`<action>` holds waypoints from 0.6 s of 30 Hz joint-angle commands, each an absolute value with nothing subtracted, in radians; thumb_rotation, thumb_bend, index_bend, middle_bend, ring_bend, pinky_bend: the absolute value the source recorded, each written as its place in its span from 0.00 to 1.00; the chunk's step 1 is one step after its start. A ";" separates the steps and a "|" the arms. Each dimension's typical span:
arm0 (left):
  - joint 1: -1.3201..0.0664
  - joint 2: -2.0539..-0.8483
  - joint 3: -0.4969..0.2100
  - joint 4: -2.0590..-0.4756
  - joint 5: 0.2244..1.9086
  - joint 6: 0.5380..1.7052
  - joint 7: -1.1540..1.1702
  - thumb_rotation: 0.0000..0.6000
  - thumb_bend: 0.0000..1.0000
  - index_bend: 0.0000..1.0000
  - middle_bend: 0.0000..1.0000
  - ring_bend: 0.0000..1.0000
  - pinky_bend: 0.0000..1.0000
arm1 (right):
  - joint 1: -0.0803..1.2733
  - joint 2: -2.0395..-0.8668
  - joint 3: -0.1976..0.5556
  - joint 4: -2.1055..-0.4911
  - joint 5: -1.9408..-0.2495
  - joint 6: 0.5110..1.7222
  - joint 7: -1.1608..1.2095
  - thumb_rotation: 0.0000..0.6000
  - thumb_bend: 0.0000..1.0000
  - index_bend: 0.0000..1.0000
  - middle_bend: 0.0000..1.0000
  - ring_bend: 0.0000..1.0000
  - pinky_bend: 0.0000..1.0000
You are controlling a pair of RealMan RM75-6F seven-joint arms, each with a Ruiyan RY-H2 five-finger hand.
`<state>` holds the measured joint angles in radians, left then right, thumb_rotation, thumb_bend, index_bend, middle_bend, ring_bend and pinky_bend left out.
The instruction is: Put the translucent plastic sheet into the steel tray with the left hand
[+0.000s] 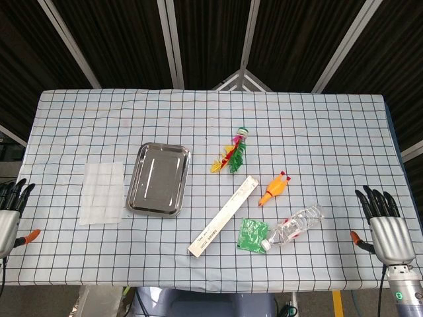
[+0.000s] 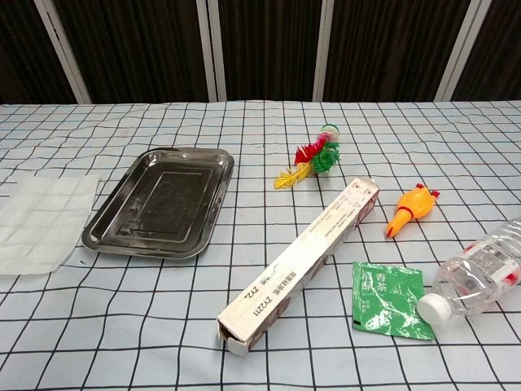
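The translucent plastic sheet (image 1: 102, 192) (image 2: 41, 218) lies flat on the checked cloth, just left of the steel tray (image 1: 158, 178) (image 2: 160, 202). The tray holds nothing. My left hand (image 1: 11, 212) hangs at the table's left edge, well left of the sheet, fingers spread and holding nothing. At the right edge my right hand (image 1: 386, 228) shows likewise, fingers apart and empty. The chest view shows neither hand.
A long white box (image 1: 223, 215) (image 2: 303, 262) lies diagonally right of the tray. Further right are a green tea packet (image 1: 253, 235) (image 2: 387, 298), a plastic bottle (image 1: 295, 227) (image 2: 479, 279), an orange rubber chicken (image 1: 274, 188) (image 2: 409, 207) and a red-green-yellow toy (image 1: 232, 153) (image 2: 313, 160).
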<state>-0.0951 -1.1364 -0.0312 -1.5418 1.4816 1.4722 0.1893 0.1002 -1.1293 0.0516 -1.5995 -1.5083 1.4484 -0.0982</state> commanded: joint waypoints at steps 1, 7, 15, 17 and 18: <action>-0.095 -1.136 -0.031 -1.542 1.480 1.471 0.189 1.00 0.00 0.00 0.00 0.00 0.08 | 0.100 -1.129 0.051 -1.600 -1.509 1.448 -0.098 1.00 0.29 0.00 0.00 0.00 0.04; -0.094 -1.132 -0.032 -1.545 1.478 1.471 0.187 1.00 0.00 0.00 0.00 0.00 0.08 | 0.102 -1.131 0.050 -1.600 -1.511 1.446 -0.103 1.00 0.29 0.00 0.00 0.00 0.04; -0.092 -1.130 -0.029 -1.542 1.473 1.465 0.176 1.00 0.00 0.00 0.00 0.00 0.08 | 0.107 -1.136 0.051 -1.605 -1.511 1.440 -0.115 1.00 0.29 0.00 0.00 0.00 0.04; -0.094 -1.131 -0.028 -1.547 1.468 1.455 0.182 1.00 0.00 0.00 0.00 0.00 0.08 | 0.106 -1.136 0.051 -1.606 -1.509 1.441 -0.113 1.00 0.29 0.00 0.00 0.00 0.04; -0.095 -1.132 -0.027 -1.549 1.465 1.450 0.185 1.00 0.00 0.00 0.00 0.00 0.08 | 0.105 -1.135 0.051 -1.605 -1.509 1.442 -0.112 1.00 0.29 0.00 0.00 0.00 0.04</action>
